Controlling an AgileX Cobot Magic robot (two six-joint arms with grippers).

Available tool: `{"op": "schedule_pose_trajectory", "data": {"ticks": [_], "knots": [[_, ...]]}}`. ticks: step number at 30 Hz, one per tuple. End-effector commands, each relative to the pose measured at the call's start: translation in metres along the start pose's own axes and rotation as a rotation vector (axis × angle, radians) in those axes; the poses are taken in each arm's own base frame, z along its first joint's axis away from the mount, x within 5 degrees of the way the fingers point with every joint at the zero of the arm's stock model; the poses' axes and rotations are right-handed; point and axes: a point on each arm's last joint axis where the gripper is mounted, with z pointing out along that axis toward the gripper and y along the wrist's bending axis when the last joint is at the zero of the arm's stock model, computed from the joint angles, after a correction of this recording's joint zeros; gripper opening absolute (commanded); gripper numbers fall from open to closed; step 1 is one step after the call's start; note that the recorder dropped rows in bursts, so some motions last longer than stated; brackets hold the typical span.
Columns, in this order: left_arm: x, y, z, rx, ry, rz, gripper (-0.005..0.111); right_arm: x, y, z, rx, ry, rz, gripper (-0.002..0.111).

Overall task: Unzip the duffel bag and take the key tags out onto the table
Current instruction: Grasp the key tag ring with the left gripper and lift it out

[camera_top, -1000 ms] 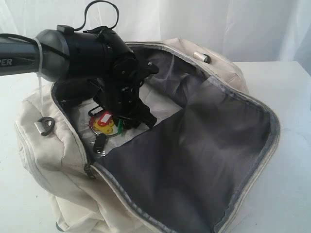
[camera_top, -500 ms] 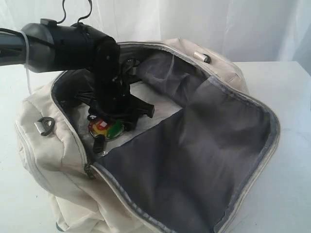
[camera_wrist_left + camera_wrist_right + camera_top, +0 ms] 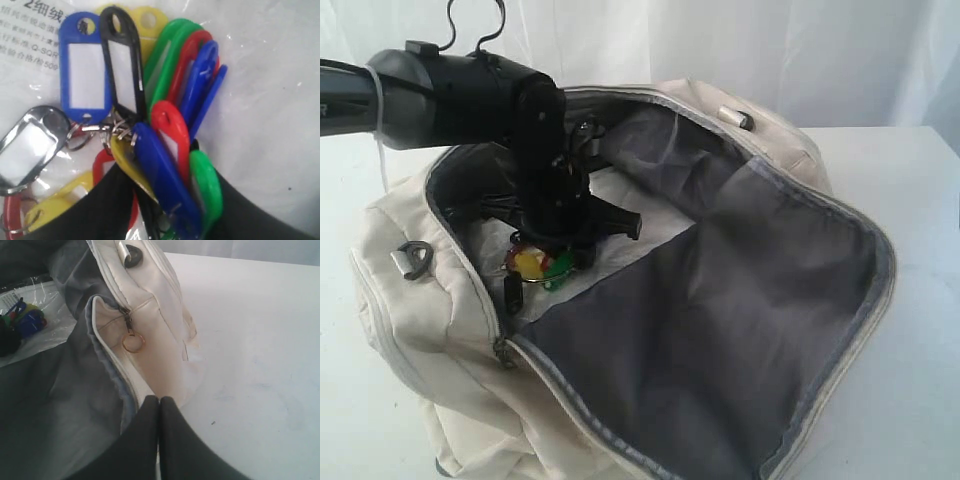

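The cream duffel bag (image 3: 440, 330) lies unzipped on the white table (image 3: 920, 200), its dark grey lining spread wide. Inside it, the key tags (image 3: 542, 264) rest on a clear plastic sheet. My left gripper (image 3: 548, 252) points down into the bag. In the left wrist view the left gripper (image 3: 175, 220) is closing on the key tags (image 3: 165, 100), with blue, green and yellow tags between its black fingers (image 3: 100, 210). My right gripper (image 3: 159, 401) is shut and empty, beside the bag's end (image 3: 160, 325) above the table (image 3: 250, 340). It does not show in the exterior view.
A clear plastic sheet (image 3: 275, 75) with printed text lies under the tags. A grey metal strap ring (image 3: 415, 258) sits on the bag's left side and a metal clip (image 3: 735, 117) on its far rim. A zip pull with a gold ring (image 3: 132, 342) hangs at the bag's end.
The left arm has swung so its gripper points straight down over the tags. The bunch has shifted slightly left and lower. The bag has not moved.
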Motion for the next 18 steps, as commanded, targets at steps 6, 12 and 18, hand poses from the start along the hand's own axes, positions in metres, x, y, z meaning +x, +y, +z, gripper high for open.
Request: {"op": "schedule_pose_trajectory", "data": {"ticks": [6,12,18], "knots": [[-0.010,-0.004,-0.071,0.044,-0.053,0.062,0.000,0.000,0.001,-0.001,-0.003,-0.009,0.010,0.000],[-0.014,-0.005,-0.098,0.047,-0.060,0.115,0.000,0.000,0.001,-0.001,-0.004,-0.008,0.010,0.000],[-0.012,-0.004,-0.119,0.058,-0.076,0.149,0.000,0.000,0.001,-0.001,-0.004,-0.008,0.010,0.000]]}}
